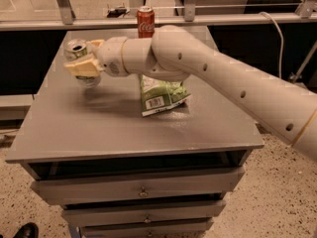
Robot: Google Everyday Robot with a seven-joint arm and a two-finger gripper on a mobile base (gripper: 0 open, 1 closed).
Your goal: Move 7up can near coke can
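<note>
Cream-white tubular arm [223,83] with small dark holes ends at left in a yellowish pincer [83,58].
</note>
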